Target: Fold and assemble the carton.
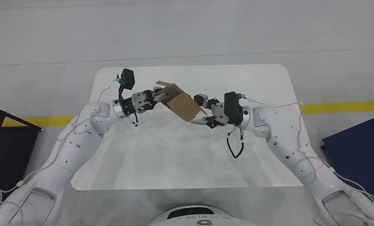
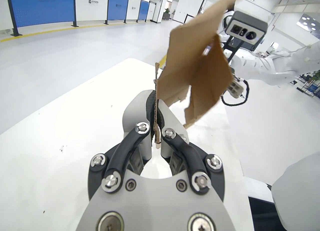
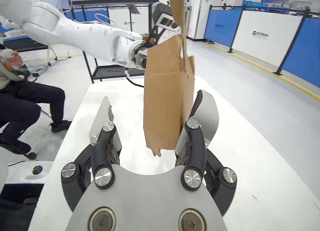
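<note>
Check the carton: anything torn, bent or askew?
Yes. The carton hangs twisted above the table, flaps splayed at different angles. The edge pinched in the left gripper looks frayed, and the lower corner inside the open right gripper is ragged.

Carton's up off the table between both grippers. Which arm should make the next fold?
Right. The left gripper is shut on the carton at one edge, anchoring it. The right gripper is open with a panel between its fingers, so it is likely free to close and fold.
</note>
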Action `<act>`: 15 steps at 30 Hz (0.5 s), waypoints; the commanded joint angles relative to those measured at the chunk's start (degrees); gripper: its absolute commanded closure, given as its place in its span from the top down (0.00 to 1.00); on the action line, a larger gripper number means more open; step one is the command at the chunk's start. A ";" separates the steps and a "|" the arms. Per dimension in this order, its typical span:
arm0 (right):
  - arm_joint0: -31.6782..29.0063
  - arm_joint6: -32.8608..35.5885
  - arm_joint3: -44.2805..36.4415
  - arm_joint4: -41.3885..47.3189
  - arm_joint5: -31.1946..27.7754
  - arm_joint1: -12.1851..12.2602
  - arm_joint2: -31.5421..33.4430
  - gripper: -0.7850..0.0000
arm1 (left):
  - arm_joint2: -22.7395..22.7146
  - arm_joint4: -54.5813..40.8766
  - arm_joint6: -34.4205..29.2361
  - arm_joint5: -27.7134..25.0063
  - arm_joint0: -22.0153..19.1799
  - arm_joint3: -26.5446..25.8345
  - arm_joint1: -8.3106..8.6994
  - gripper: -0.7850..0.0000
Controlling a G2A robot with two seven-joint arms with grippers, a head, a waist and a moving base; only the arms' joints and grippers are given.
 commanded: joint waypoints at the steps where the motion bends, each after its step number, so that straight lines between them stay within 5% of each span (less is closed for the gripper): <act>1: 0.26 0.37 -0.48 0.20 -0.89 -0.27 -0.75 0.73 | 0.00 -1.71 0.12 0.00 -0.18 0.89 -0.14 0.00; 11: 2.18 2.87 -0.14 0.23 -2.51 -1.86 -5.15 0.73 | 1.24 -10.49 -2.29 0.00 -0.66 1.74 -0.85 0.00; 15: 2.59 -1.03 -1.07 0.57 -2.51 -1.61 -3.19 0.71 | 2.04 -16.19 -4.51 0.00 -0.36 1.35 -0.32 0.00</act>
